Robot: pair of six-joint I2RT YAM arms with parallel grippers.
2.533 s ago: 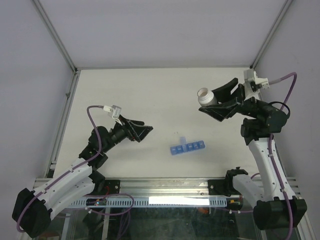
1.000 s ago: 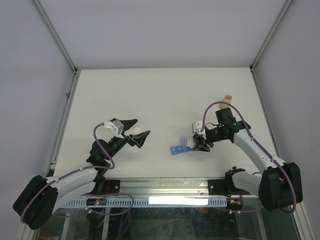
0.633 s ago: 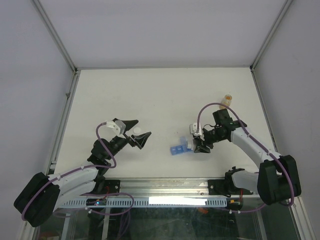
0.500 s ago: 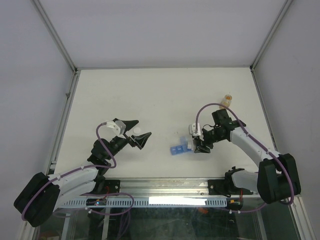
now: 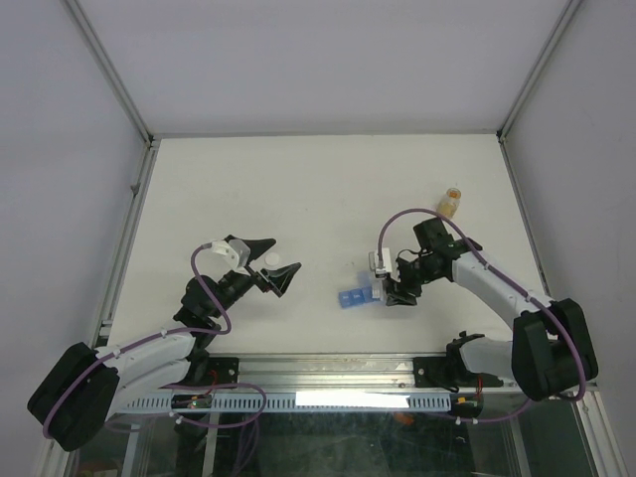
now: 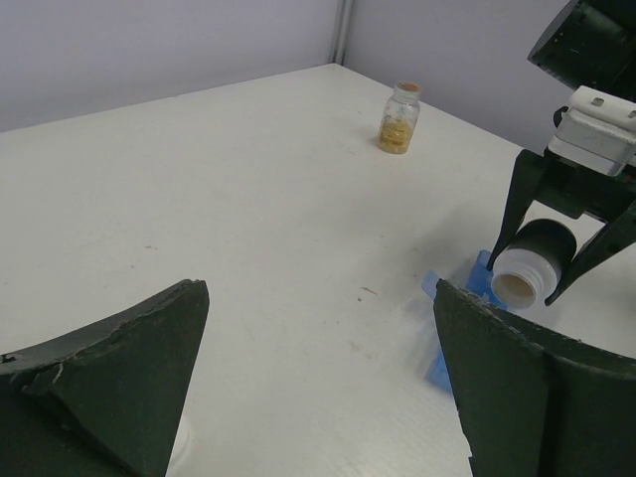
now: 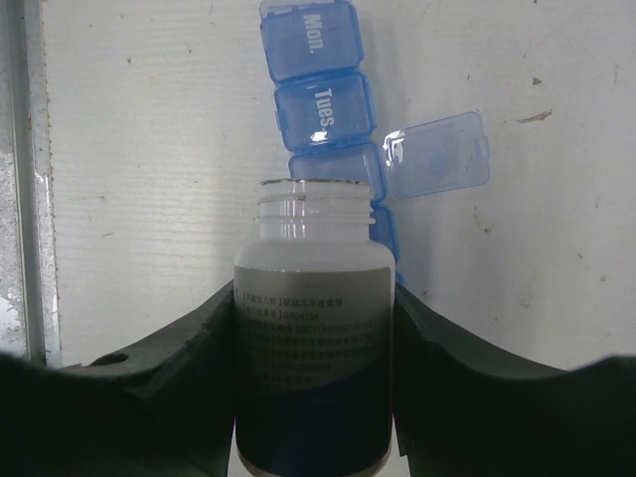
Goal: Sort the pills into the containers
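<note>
The blue pill-organiser strip (image 5: 356, 293) lies at the table's near middle. In the right wrist view (image 7: 320, 104) its "Mon." and "Tues." cells are shut and the third cell's lid (image 7: 437, 159) stands open. My right gripper (image 5: 397, 288) is shut on an uncapped white bottle (image 7: 313, 338), tipped with its mouth at the open cell. The bottle's mouth also shows in the left wrist view (image 6: 519, 283). No loose pills show. My left gripper (image 5: 280, 256) is open and empty, left of the strip. In its own view (image 6: 320, 298) the strip (image 6: 481, 273) lies ahead to the right.
A small amber jar (image 5: 452, 202) stands at the back right, also in the left wrist view (image 6: 399, 117). A white bottle cap (image 5: 273, 260) lies on the table by my left fingers (image 6: 182, 452). Metal frame rails edge the table.
My right arm came down from the back right with the bottle to the strip, then edged slightly left. My left arm sank slightly and has stayed still for the last half second.
</note>
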